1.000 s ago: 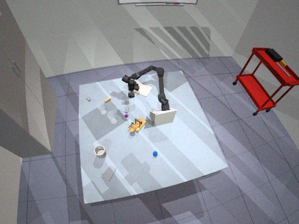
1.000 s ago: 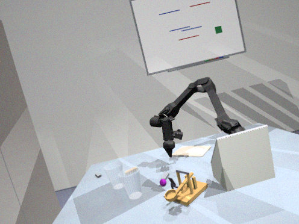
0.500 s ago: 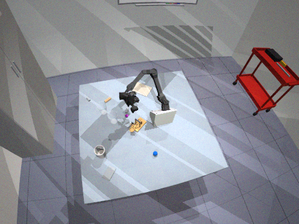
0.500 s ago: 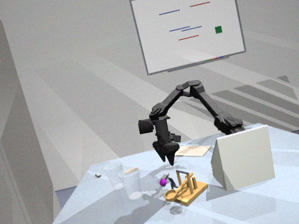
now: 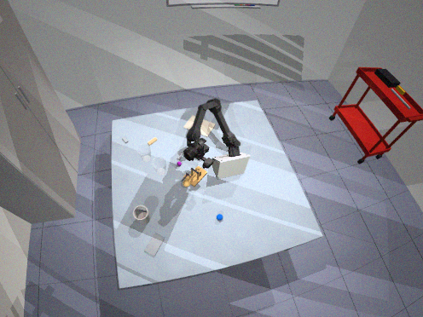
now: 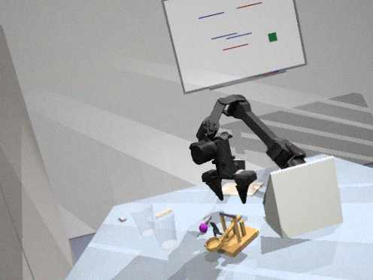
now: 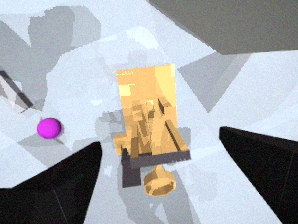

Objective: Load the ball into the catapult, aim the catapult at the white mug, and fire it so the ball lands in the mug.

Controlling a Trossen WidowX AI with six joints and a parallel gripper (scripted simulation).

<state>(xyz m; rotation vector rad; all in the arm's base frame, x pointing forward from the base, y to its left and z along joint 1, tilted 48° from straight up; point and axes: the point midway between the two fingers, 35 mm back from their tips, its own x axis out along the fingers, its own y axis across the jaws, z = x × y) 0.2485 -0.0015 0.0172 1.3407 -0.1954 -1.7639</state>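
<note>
The wooden catapult [image 5: 195, 176] [image 6: 242, 241] [image 7: 146, 82] stands on the table, its arm's round cup [image 6: 213, 245] [image 7: 160, 184] empty. My gripper [image 6: 233, 201] [image 7: 161, 139] is open and empty, pointing down above the catapult, which shows between the fingertips in the wrist view. A purple ball [image 5: 179, 164] [image 6: 203, 228] [image 7: 49, 128] lies on the table beside the catapult, outside the fingers. A blue ball [image 5: 219, 217] lies farther off in the top view. The white mug [image 5: 141, 212] stands upright at lower left there; the exterior view and the wrist view do not show it.
A white standing flip pad [image 5: 232, 167] [image 6: 304, 199] is close beside the catapult. Two clear glasses [image 5: 146, 157] [image 5: 159, 166] stand beyond the purple ball. A small dark item [image 6: 216, 229] lies between purple ball and catapult. A flat card [image 5: 154, 244] lies near the mug.
</note>
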